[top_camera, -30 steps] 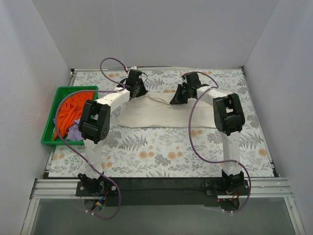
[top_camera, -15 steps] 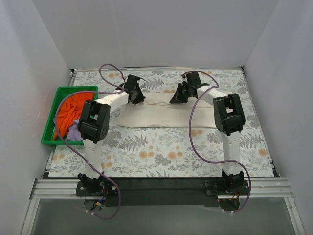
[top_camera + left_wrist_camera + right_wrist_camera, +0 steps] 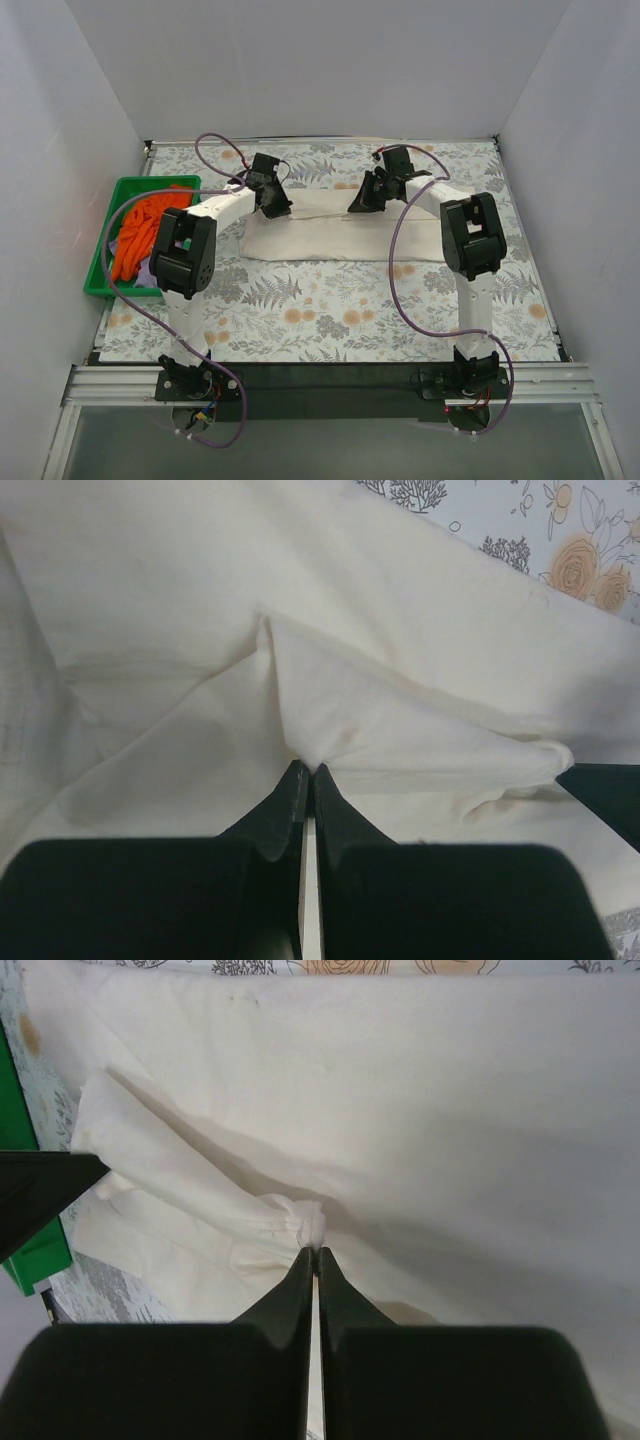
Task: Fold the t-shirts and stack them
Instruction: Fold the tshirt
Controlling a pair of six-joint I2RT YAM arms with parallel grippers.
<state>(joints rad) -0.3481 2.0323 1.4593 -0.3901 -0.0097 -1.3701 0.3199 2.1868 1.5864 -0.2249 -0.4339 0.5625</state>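
Arms (image 3: 225, 203) (image 3: 430, 188) reach forward, both jaws pinching cream t-shirt (image 3: 340, 238).

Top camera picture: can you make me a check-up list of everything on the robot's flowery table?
Surface: flowery table cover, lying flat.
Job's things: cream t-shirt partly folded into a long band at the middle back; orange t-shirt and lavender t-shirt heaped in the green tray on the left.
Clutter: nothing seen.
Grippers: left claw and right claw both shut, each pinching a fold of the cream t-shirt.
Cables: purple cables hang in loose loops.
Surroundings: white walls on three sides.
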